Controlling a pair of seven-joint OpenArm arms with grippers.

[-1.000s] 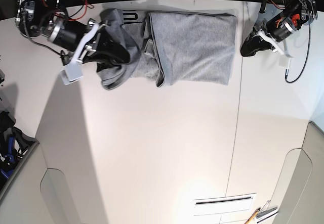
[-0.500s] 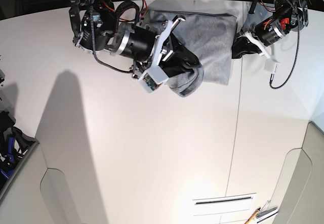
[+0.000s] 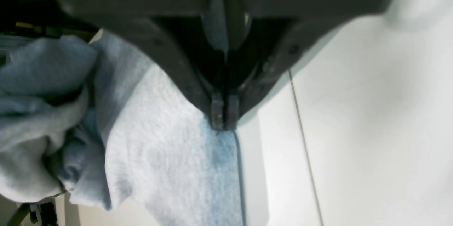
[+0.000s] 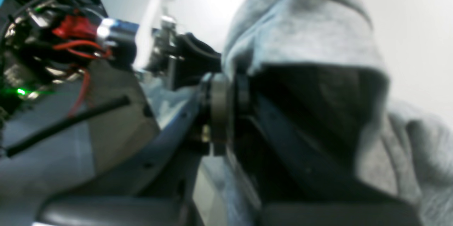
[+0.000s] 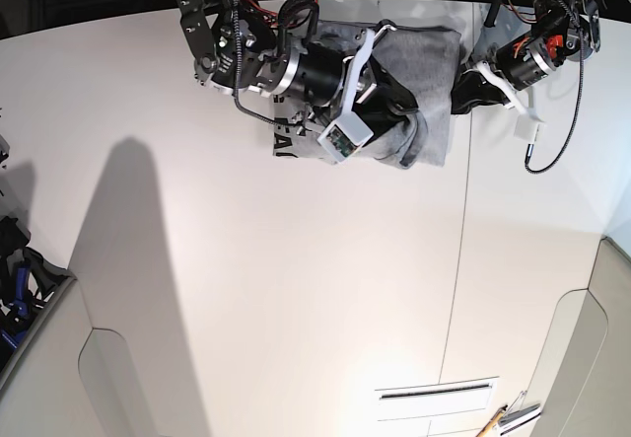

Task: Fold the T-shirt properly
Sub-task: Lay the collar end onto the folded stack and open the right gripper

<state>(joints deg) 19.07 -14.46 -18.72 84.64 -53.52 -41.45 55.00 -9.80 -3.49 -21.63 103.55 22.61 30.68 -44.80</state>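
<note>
Grey cotton is filling the far side of the bench (image 5: 296, 289): the T-shirt (image 5: 439, 62) is lying bunched against the far edge, nearer the far right corner than the left as the base view shows it. The right claw (image 5: 399, 111) is reaching across over the shirt, and its closed tips are pinching a fold of grey fabric, which is draping over the claw and hanging off it in the right wrist view. A strip of black lettering (image 5: 288, 144) is peeking out on the shirt's near edge, just under that arm.

Over by the shirt's right-hand edge, the left claw (image 5: 463, 97) is hovering above the bench. In the left wrist view its tips are pressed tight together right above the cloth's edge, with a thin seam running away from them, but it is shut empty over the T-shirt's edge. A narrow joint line (image 5: 458, 250) in the bench top is running just beside that claw toward the near edge.
</note>
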